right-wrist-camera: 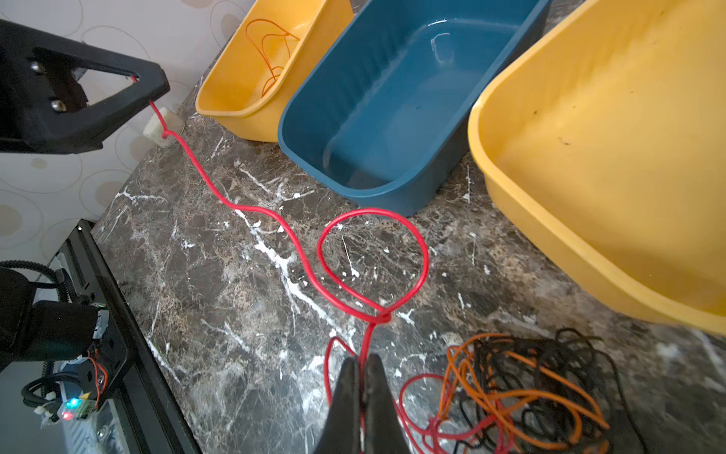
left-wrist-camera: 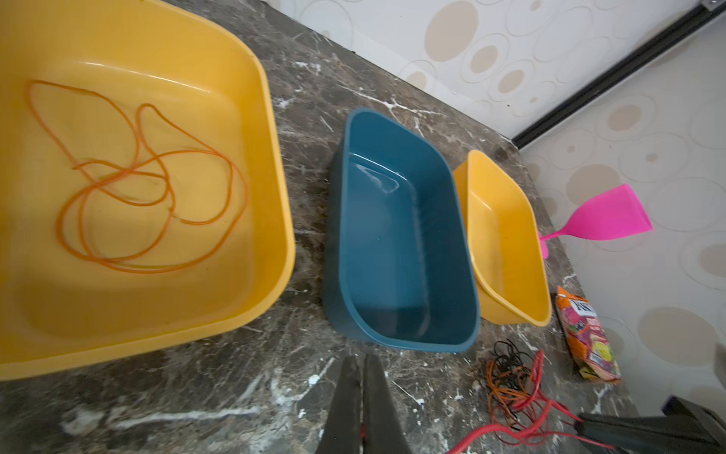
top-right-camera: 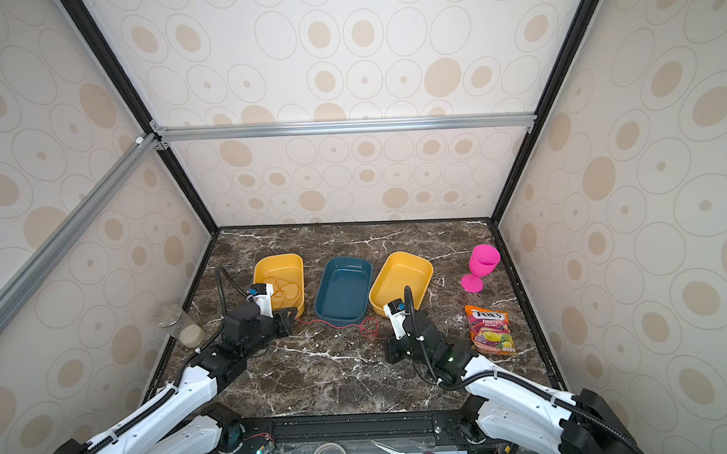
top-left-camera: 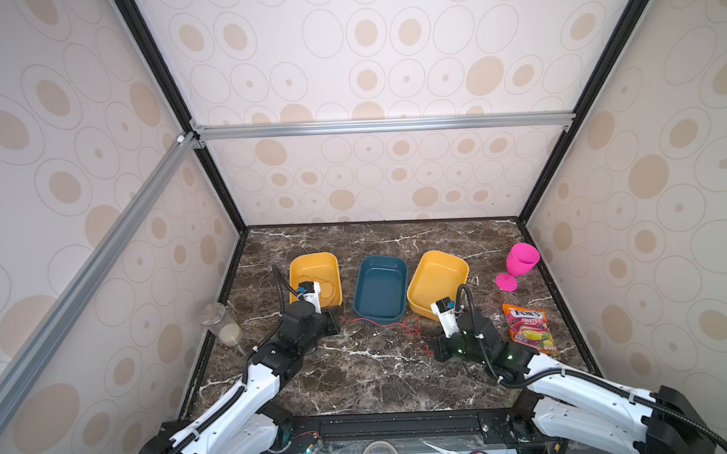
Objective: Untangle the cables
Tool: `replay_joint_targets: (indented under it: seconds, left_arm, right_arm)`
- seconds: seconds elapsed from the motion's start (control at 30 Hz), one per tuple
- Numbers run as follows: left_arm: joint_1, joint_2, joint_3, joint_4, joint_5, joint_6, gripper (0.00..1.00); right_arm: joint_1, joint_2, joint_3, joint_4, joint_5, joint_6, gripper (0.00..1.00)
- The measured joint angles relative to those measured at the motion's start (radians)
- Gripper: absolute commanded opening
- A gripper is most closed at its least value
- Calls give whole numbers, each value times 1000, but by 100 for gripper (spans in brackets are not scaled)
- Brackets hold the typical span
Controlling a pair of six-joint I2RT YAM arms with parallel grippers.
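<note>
Marble worktop [right-wrist-camera: 235,314]: left claw [right-wrist-camera: 151,94] and right claw [right-wrist-camera: 363,363] both pinch the red cable [right-wrist-camera: 275,214]; I'd part them gently, since the knot [right-wrist-camera: 383,316] just ahead of the right claw may tighten.

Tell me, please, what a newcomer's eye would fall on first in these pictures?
The red cable stands out first: it runs across the dark marble table in front of the blue tray, gripped between the left pincer and the right pincer, with a knotted loop on the way. Next come the tangle of orange and black cables beside the right pincer, and the loose orange cable in the left yellow tray.
</note>
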Motion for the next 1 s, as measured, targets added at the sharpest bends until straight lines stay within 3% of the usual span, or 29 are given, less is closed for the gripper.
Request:
replay_joint_targets:
  seconds: [0.2, 0.4, 0.63, 1.0]
  left_arm:
    - [63, -22, 2, -61, -22, 39, 0]
    - [80, -31, 3, -76, -19, 53, 0]
    - [83, -18, 21, -66, 48, 55, 0]
    - [76, 85, 54, 85, 209, 7, 0]
  right_arm:
    - [-29, -106, -27, -53, 19, 1, 0]
    - [-45, -122, -27, -66, 19, 0, 0]
    - [-45, -13, -26, -42, -29, -4, 0]
    - [-45, 177, 30, 88, -136, -7, 0]
